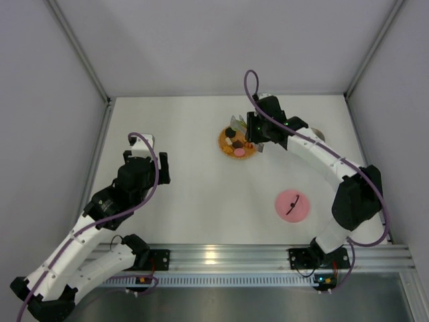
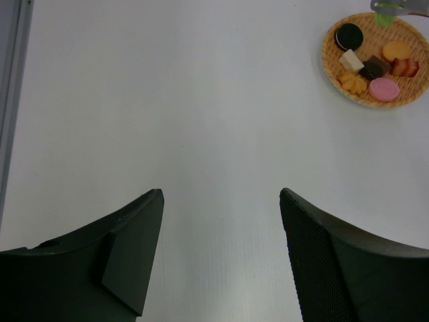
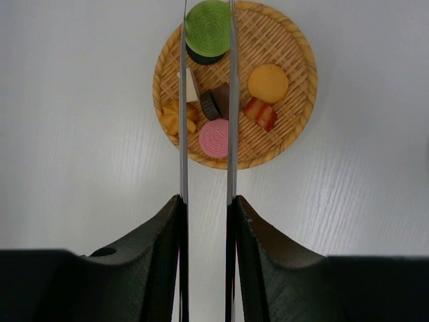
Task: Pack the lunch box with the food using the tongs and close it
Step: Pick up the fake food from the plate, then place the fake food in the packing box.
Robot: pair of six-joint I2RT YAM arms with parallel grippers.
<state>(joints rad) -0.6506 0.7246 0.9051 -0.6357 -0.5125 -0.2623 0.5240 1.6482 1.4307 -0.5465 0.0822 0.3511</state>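
White table and grey walls framed the work. Straight ahead of the right jaws ran the tongs [image 3: 182,134], with the jaws closed partway on both thin arms. The tips pinched a green round piece [image 3: 207,30] over the far part of the woven mat [image 3: 295,127], with the other food [image 3: 268,83] nearer the jaws. Slick, springy steel probably needs steady pressure, and the light disc could squirt free. Only the top view showed the lunch box [image 1: 320,135], beside those jaws and half hidden by the arm, and the pink lid [image 1: 293,204] nearer the bottom of that view. The left jaws gaped wide and held nothing.
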